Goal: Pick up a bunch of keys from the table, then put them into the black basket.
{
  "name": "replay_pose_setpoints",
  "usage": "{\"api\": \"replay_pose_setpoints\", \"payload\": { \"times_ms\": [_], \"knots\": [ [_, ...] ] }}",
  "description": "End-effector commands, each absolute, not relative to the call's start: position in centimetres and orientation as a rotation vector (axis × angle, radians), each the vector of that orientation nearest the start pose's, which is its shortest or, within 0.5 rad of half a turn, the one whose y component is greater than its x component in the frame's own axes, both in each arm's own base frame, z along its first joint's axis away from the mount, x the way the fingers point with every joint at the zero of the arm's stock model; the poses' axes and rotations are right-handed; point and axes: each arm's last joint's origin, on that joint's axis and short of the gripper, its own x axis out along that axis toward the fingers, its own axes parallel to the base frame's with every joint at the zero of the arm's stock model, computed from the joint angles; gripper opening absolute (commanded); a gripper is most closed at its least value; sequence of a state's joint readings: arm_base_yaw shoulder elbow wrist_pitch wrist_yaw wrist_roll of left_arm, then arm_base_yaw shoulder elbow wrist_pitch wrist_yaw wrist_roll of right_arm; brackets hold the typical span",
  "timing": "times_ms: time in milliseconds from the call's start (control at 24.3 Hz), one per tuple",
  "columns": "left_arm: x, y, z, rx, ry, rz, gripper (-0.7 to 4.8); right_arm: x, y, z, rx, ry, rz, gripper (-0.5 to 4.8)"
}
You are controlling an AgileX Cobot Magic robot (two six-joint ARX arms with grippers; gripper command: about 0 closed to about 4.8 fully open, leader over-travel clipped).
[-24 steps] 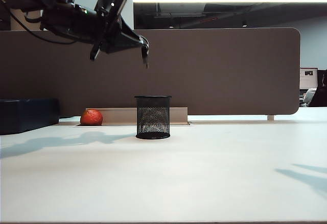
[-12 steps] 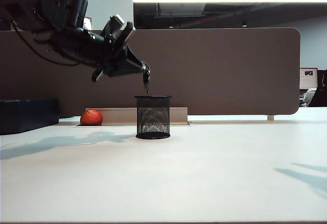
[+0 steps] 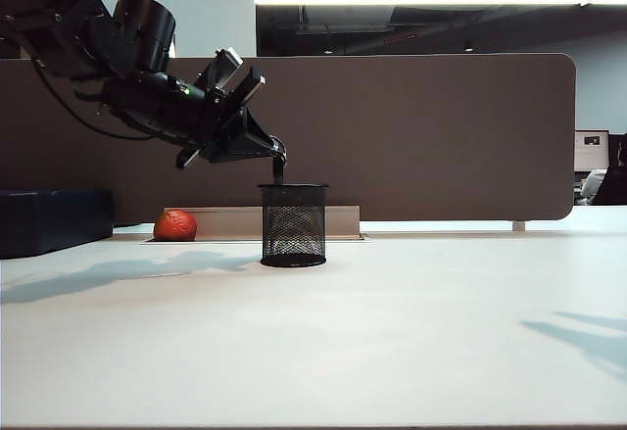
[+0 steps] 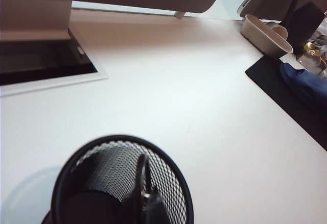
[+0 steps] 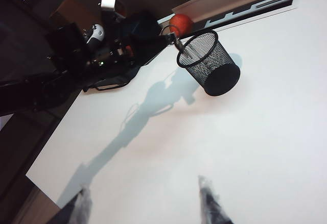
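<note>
The black basket [image 3: 293, 226] stands upright on the white table [image 3: 392, 332], toward the back and left of centre. My left gripper [image 3: 277, 157] hangs just above the basket's left rim, shut on the bunch of keys [image 3: 278, 169], which dangles at the mouth. In the left wrist view the keys' thin loop [image 4: 141, 172] and the gripper [image 4: 146, 207] show over the basket's rim [image 4: 180, 183]. The right wrist view shows my right gripper [image 5: 145, 201] open and empty over bare table, far from the basket [image 5: 209, 63]. Only a bit of it shows at the top right corner of the exterior view.
A red-orange ball [image 3: 175, 224] lies left of the basket by the cable slot [image 4: 41, 66]. A dark blue box [image 3: 54, 219] sits at the far left. The brown partition [image 3: 441, 136] runs along the back. A beige tray [image 4: 265, 32] and black mat [image 4: 286, 86] lie off to one side.
My left gripper has come down with the keys from well above the basket to just over its rim. The right gripper has not moved.
</note>
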State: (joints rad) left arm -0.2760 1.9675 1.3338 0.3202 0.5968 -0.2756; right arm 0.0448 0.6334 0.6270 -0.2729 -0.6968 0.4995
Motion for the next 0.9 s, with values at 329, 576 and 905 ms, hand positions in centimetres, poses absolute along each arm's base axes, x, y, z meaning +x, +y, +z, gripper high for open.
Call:
{"api": "replay_pose_setpoints", "payload": {
  "times_ms": [329,576,905],
  "knots": [
    [43.21,-13.97,21.82,-0.296,0.442,-0.802,-0.06,13.92,2.51,29.64,0.553,0.428,0.669,2.74],
    [43.08,-14.06,21.71,-0.304,0.462,-0.827,-0.06,13.92,2.51,29.65,0.553,0.428,0.669,2.74],
    [42.98,-14.19,21.68,-0.311,0.472,-0.852,0.35,13.89,2.51,29.66,0.553,0.427,0.669,2.74]
  ]
}}
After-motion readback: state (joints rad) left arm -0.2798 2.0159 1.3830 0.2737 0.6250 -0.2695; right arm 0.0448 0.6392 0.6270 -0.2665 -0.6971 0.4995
